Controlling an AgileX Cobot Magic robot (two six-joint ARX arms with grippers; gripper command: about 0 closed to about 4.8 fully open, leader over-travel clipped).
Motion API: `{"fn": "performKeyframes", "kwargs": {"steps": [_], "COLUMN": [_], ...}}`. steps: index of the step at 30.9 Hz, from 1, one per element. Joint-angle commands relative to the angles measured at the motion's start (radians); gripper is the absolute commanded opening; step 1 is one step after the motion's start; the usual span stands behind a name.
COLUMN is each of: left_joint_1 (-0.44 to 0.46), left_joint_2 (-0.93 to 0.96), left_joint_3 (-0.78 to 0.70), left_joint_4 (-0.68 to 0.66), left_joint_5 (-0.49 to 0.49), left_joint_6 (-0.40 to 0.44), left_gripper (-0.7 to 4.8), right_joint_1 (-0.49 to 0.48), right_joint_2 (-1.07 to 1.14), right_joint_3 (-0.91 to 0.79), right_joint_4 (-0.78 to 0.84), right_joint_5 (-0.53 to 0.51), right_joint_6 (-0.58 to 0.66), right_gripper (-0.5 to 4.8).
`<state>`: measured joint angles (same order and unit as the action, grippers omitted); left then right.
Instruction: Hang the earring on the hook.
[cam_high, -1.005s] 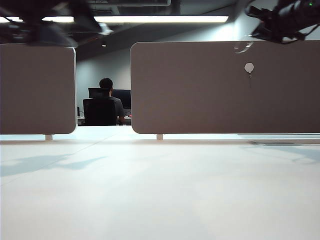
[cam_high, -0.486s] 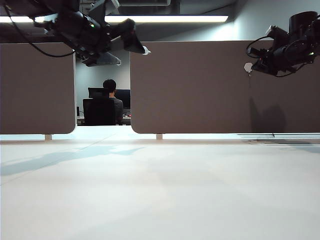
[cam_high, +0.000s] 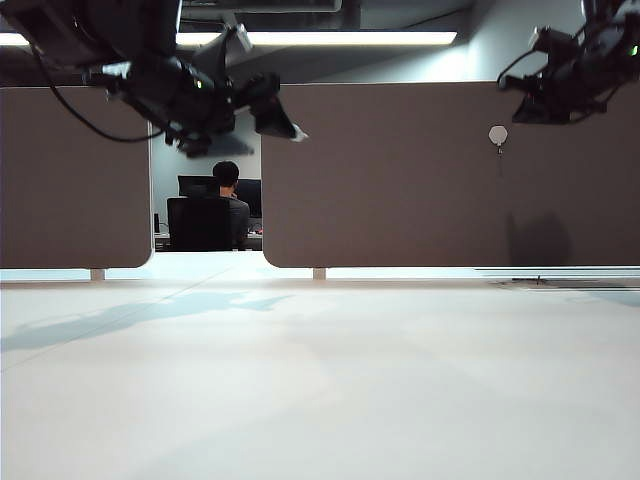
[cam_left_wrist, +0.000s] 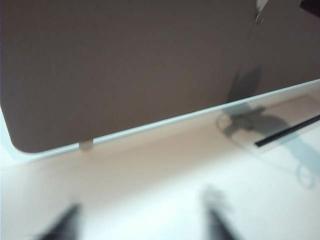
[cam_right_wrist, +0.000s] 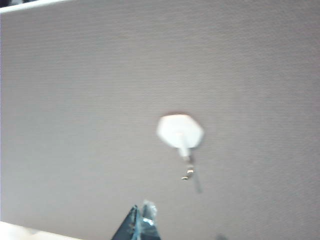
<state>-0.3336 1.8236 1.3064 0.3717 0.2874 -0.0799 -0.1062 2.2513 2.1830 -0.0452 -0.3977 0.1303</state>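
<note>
Left arm: raised high over the left side of the counter (cam_high: 320, 380) in the exterior view, reaching level toward the gap between the two grey partition panels. The left gripper (cam_high: 283, 118) ends beside the upper left corner of the right partition panel (cam_high: 400, 200). In the left wrist view its two fingers (cam_left_wrist: 60, 227) are blurred dark shapes standing apart, released, with nothing between them.

Right arm: raised at the upper right of the exterior view, its dark body (cam_high: 570, 70) near the top edge of the right partition panel, right of the hook (cam_high: 498, 135) and above it. In the right wrist view the right gripper (cam_right_wrist: 137, 225) points at the panel below the hook (cam_right_wrist: 180, 132), fingers clenched together.

Hook: white hexagonal pad mounted on the panel face, thin prong hanging beneath.

Earring: cannot be identified clearly in any view; whether the right fingers grasp it cannot be told.
</note>
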Motion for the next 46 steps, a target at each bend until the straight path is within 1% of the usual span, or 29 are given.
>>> {"fn": "performKeyframes", "kwargs": {"steps": [1, 2, 5, 8, 10, 12, 15, 18, 21, 24, 27, 30, 32, 34, 37, 40, 42, 44, 46], "left_joint_1": [0.006, 0.006, 0.006, 0.006, 0.006, 0.006, 0.006, 0.006, 0.006, 0.006, 0.006, 0.006, 0.006, 0.006, 0.006, 0.006, 0.006, 0.006, 0.006], "left_joint_2": [-0.07, -0.088, -0.148, -0.222, -0.277, -0.34, -0.438, -0.552, -0.67, -0.787, -0.922, -1.05, -1.142, -1.23, -1.318, -1.331, -1.305, -1.268, -1.205], "left_joint_3": [0.003, 0.003, 0.003, 0.003, 0.0, -0.008, -0.042, -0.101, -0.168, -0.23, -0.301, -0.375, -0.426, -0.476, -0.53, -0.543, -0.543, -0.543, -0.542], "left_joint_4": [0.019, 0.014, -0.028, -0.129, -0.203, -0.254, -0.267, -0.273, -0.301, -0.352, -0.428, -0.473, -0.491, -0.491, -0.498, -0.521, -0.513, -0.473, -0.4], "left_joint_5": [-0.016, -0.027, -0.049, -0.06, -0.098, -0.136, -0.138, -0.147, -0.18, -0.188, -0.227, -0.26, -0.274, -0.274, -0.271, -0.216, -0.212, -0.206, -0.161], "left_joint_6": [0.001, 0.001, 0.005, 0.006, 0.029, 0.041, 0.045, 0.045, 0.045, 0.042, 0.041, 0.036, 0.01, 0.011, 0.045, 0.042, 0.042, 0.042, 0.042], "left_gripper": [-0.13, -0.05, -0.05, -0.05, -0.05, -0.05, -0.05, -0.05, -0.05, -0.05, -0.05, -0.05, -0.05, -0.05, -0.05, -0.05, -0.05, -0.05, -0.05], "right_joint_1": [0.001, 0.001, 0.001, 0.001, 0.001, 0.001, 0.002, 0.006, 0.024, 0.035, 0.056, 0.082, 0.102, 0.13, 0.164, 0.166, 0.166, 0.166, 0.164], "right_joint_2": [-0.105, -0.129, -0.209, -0.31, -0.399, -0.503, -0.661, -0.821, -0.951, -1.063, -1.169, -1.267, -1.329, -1.404, -1.492, -1.535, -1.538, -1.519, -1.481], "right_joint_3": [-0.021, -0.03, -0.082, -0.193, -0.319, -0.476, -0.721, -0.949, -1.112, -1.226, -1.318, -1.398, -1.447, -1.492, -1.506, -1.503, -1.486, -1.458, -1.424], "right_joint_4": [0.006, 0.006, 0.004, 0.007, 0.035, 0.103, 0.229, 0.301, 0.311, 0.311, 0.311, 0.311, 0.31, 0.29, 0.182, 0.154, 0.145, 0.138, 0.137], "right_joint_5": [-0.012, -0.012, -0.022, -0.027, -0.028, -0.027, -0.023, -0.018, 0.014, 0.014, 0.022, 0.027, 0.041, 0.068, 0.146, 0.16, 0.16, 0.16, 0.163], "right_joint_6": [-0.005, -0.005, -0.005, -0.008, -0.007, 0.008, 0.05, 0.075, 0.079, 0.079, 0.079, 0.079, 0.084, 0.095, 0.097, 0.077, 0.067, 0.067, 0.045], "right_gripper": [-0.06, -0.06, -0.06, -0.06, -0.06, -0.06, -0.06, -0.06, -0.06, -0.06, -0.06, -0.06, -0.06, -0.06, -0.06, -0.06, -0.06, -0.06, -0.06]}}
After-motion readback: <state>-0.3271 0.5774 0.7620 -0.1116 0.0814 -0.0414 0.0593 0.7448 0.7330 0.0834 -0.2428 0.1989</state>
